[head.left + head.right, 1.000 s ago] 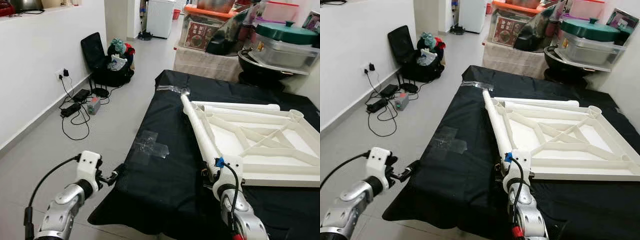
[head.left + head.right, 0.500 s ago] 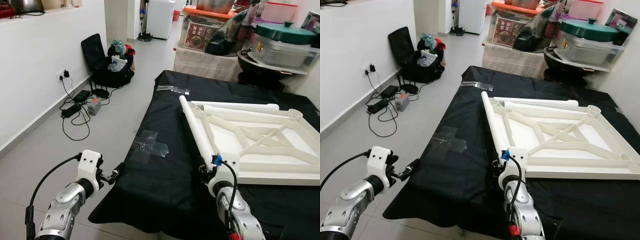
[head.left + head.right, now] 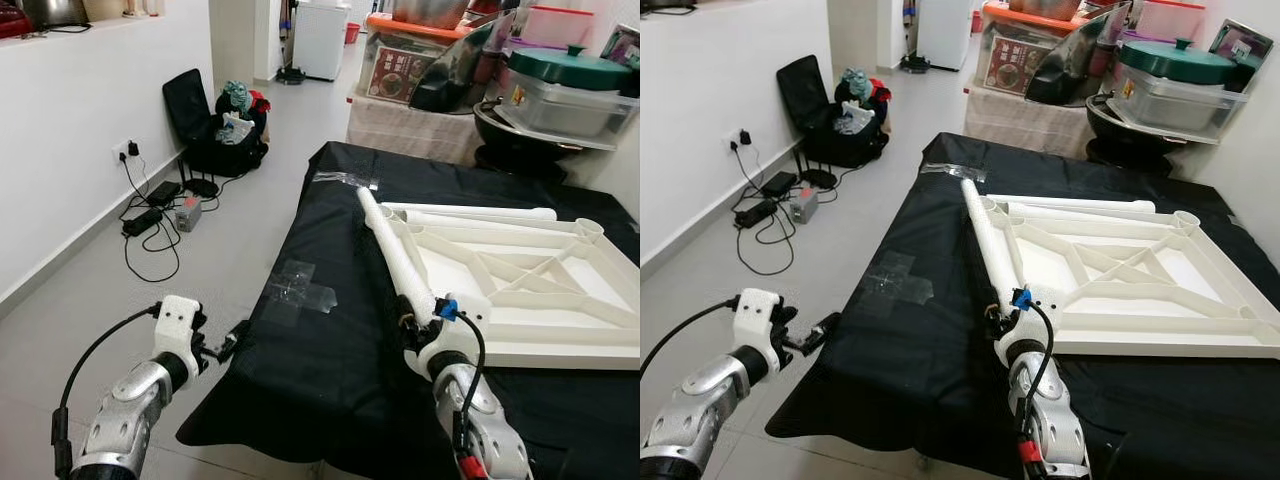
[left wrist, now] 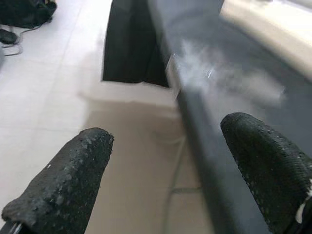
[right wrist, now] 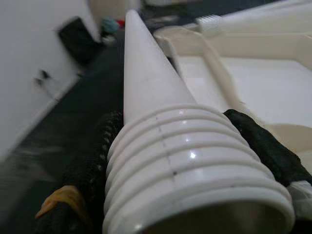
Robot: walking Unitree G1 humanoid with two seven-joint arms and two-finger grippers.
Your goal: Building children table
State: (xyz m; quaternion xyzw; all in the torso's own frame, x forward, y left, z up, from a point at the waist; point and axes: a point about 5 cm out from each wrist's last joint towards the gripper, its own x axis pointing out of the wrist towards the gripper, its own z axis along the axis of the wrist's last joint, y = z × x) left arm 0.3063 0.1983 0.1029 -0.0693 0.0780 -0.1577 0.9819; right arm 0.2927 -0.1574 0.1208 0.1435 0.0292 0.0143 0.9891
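You are looking at a pale tiled floor that runs back along a white wall on the left. Low on that wall a socket has a plug in it, and black cables trail over the tiles beneath. Further back a black bag stuffed with clothes sits on the floor against the wall. A white appliance stands at the far end. Before you the worktop is draped in a black cloth with clear tape stuck on it. Behind it, a cloth-covered stand carries boxes, and a green-lidded container rests to the right. Light is even and soft.
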